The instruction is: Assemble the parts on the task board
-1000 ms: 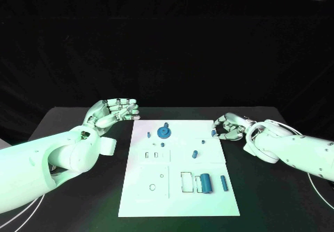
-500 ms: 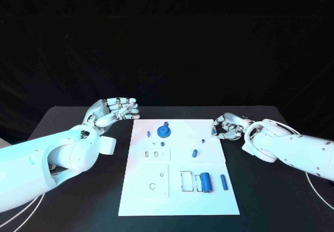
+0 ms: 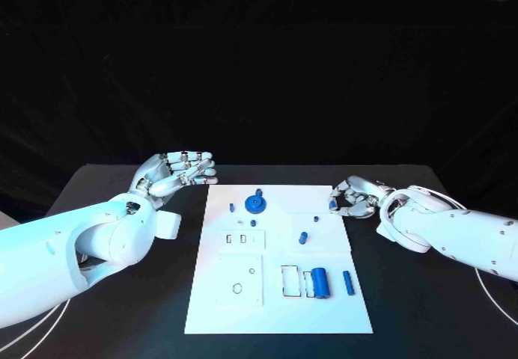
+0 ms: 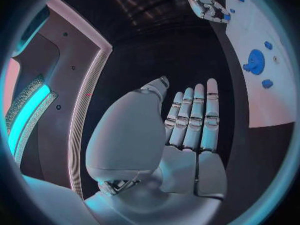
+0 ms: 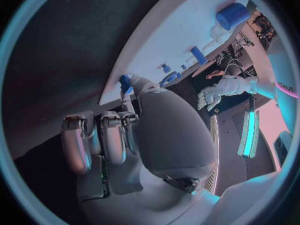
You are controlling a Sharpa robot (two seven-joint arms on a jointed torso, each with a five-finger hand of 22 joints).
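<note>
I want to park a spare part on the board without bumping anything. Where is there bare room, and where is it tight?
The task board is bare along its near edge, below the large blue cylinder and slim blue pin. The strip between the round blue gear and the right hand is mostly open. The middle is crowded with slots and small pieces.

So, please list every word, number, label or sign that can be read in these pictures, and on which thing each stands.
None can be read: the white task board and its blue parts carry no writing.
The arms and the left hand and right hand show no readable mark.
</note>
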